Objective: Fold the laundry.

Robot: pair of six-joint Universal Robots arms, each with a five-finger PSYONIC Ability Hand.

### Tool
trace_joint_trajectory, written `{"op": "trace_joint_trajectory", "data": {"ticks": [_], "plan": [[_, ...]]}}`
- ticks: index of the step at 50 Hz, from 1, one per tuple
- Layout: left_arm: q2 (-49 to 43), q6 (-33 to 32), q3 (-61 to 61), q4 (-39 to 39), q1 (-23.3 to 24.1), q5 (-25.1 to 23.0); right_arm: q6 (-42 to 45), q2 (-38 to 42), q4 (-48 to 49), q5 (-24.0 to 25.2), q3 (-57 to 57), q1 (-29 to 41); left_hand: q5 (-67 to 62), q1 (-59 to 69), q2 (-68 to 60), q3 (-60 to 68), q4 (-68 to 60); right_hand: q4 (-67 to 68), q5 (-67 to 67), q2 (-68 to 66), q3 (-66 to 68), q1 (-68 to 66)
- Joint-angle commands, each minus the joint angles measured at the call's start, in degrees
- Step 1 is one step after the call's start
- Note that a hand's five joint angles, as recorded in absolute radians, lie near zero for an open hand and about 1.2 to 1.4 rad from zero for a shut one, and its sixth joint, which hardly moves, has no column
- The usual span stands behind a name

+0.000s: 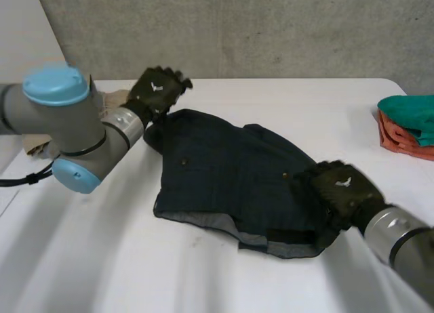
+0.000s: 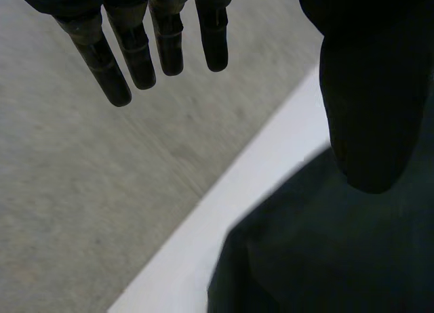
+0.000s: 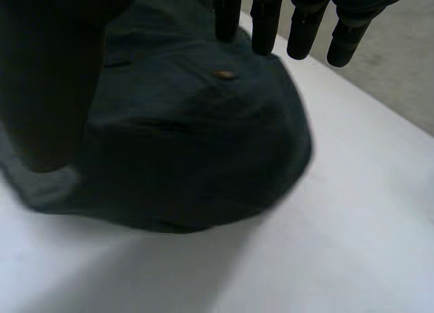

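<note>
There is one dark navy cloth garment point(image 1: 224, 171), lying rumpled across the middle of the white table point(image 1: 102, 259). It has small brass studs, and a paler grey inside shows along its near hem. At the table's right end lie two more pieces, a teal folded cloth point(image 1: 410, 113) against an orange folded cloth point(image 1: 400, 140), both cut off there. My left robot hand point(image 1: 157, 89) is at the garment's far left corner, fingers point(image 2: 139, 52) straight, holding nothing. My right robot hand point(image 1: 339, 191) is over its near right edge, fingers point(image 3: 305, 28) straight and gripping nothing. The cloth under that palm is hidden.
</note>
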State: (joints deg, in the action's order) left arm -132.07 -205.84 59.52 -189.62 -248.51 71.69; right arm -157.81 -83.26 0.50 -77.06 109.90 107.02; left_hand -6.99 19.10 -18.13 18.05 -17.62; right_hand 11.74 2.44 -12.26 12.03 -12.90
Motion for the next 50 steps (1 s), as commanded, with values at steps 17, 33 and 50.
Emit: {"op": "trace_joint_trajectory", "data": {"ticks": [17,33,50], "plan": [[-24.0,-12.4,-20.4,0.9,-0.4,-6.0,4.2,10.5,22.7,-16.0,4.5,11.3,-63.0,60.9,-61.9,61.9,-62.4,68.3,67.6,-67.7,68.0,-67.1],[5.0,-10.4,2.3,2.9,5.8,10.2,21.0,18.6,32.2,-11.5,-19.8,2.3,-63.0,60.9,-61.9,61.9,-62.4,68.3,67.6,-67.7,68.0,-67.1],[8.8,2.7,21.0,-3.0,22.4,22.7,11.8,46.0,40.6,1.0,-47.2,-3.3,-59.0,56.9,-57.9,58.0,-58.4,1.5,0.8,-1.0,1.2,-0.3]]}}
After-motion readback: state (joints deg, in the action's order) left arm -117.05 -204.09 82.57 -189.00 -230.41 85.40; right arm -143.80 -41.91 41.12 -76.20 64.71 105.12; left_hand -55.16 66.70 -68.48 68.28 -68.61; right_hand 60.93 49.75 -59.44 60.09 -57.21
